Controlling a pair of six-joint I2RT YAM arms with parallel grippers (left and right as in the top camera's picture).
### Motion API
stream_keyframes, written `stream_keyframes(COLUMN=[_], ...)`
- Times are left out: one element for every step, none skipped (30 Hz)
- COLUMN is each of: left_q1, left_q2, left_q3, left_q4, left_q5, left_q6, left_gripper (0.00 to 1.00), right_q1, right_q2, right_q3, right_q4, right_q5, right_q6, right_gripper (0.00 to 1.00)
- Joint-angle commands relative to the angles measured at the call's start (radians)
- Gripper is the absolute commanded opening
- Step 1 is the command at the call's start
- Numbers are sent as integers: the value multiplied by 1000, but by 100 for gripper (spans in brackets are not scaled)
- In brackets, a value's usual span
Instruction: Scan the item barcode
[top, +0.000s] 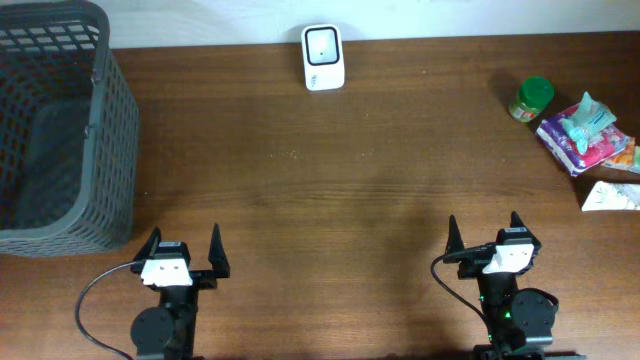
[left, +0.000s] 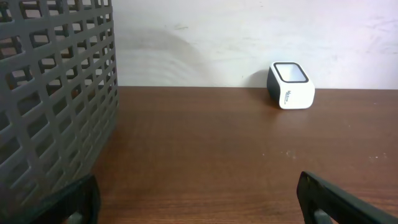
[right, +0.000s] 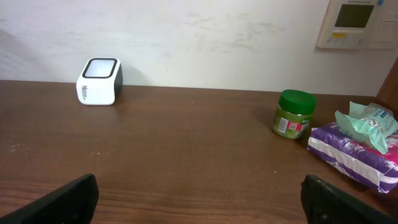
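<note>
**Inspector:** State of both jaws?

**Recorder:** Left jaws released, spread wide, nothing between them. Right jaws likewise released and empty. Both sit at the near edge of the counter (top: 350, 180), well apart from each other.

**Inspector:** Location of the scanner?

**Recorder:** The scanner (top: 323, 57), a white box with a dark-framed window on top, stands at the far edge against the wall. It is well ahead of both: ahead and right of the left jaws, ahead and left of the right jaws.

**Inspector:** Any marking on it?

**Recorder:** A short line of dark print on its white side, seen in both wrist views. It is too small to read.

**Inspector:** Items for scanning?

**Recorder:** All lie ahead and to the right of the right jaws, none touched. A green-lidded jar (top: 531, 98) stands upright, farthest back. Its label shows red and green, but the wording is not legible. Just beside it, nearer the jaws, lies a purple-and-white pack (top: 585, 135) with a pale green sheet on top, apparently tissues. A white packet (top: 610, 196) lies nearest the right jaws, cut off by the frame edge.

**Inspector:** Anything else?

**Recorder:** A dark grey mesh basket (top: 60, 130) stands just ahead and left of the left jaws. A wall panel (right: 354, 23) with a small display hangs ahead and right of the right jaws. Its characters are unreadable.
</note>
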Motion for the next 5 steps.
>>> stream_keyframes(left_q1=[-5, -5, -5, -5, -5], left_q2=[-6, -6, -6, -6, -6], left_q3=[-2, -2, -2, -2, -2], left_q4=[-9, -9, -9, -9, -9], left_q5=[-3, -3, -3, -3, -3], left_q6=[16, 16, 16, 16, 16], left_gripper=[99, 99, 99, 99, 99], right_q1=[-6, -6, -6, -6, -6], right_q2=[-7, -7, -7, -7, -7], right_q3=[-9, -9, -9, -9, -9], right_q4=[-1, -1, -1, -1, -1], right_q5=[12, 12, 13, 13, 13], right_q6=[-6, -6, -6, -6, -6], right_gripper=[99, 99, 99, 99, 99])
